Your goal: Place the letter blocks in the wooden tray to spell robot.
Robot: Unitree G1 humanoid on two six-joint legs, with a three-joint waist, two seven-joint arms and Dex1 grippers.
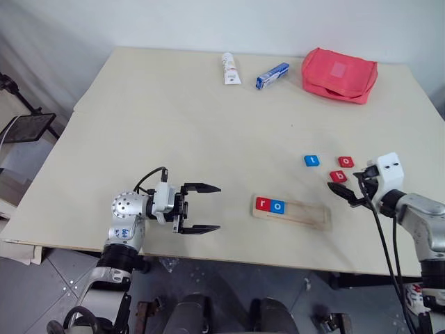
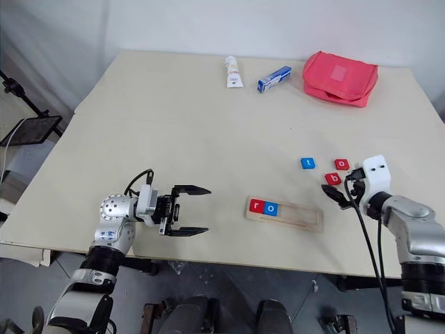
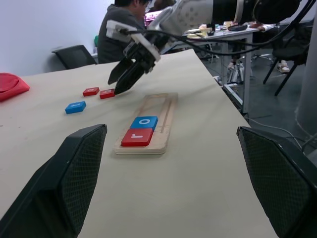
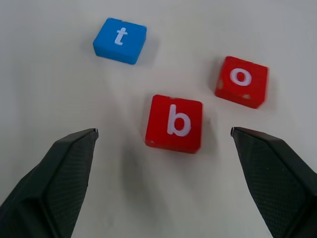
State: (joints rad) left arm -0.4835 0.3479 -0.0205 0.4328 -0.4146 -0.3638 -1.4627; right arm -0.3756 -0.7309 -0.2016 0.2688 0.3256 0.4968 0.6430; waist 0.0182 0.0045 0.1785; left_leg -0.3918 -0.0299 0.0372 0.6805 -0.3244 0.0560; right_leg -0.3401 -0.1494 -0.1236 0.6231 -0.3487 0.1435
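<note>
The wooden tray (image 1: pixel 292 211) already holds a red "r" tile (image 1: pixel 263 204) and a blue "o" tile (image 1: pixel 278 207) at its left end. My right hand (image 1: pixel 345 193), spread wide, hovers just beyond the tray's right end, framing the red "b" tile (image 4: pixel 174 123), since that letter goes third. My left hand (image 1: pixel 200 208) waits spread, left of the tray.

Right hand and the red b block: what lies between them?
Nothing: bare table. In the right wrist view the b block lies just ahead of the open right hand, untouched.

Red r (image 1: pixel 262 203), b (image 4: pixel 174 123), o (image 4: pixel 241 81); blue o (image 1: pixel 278 206), t (image 4: pixel 120 40); white letters.
</note>
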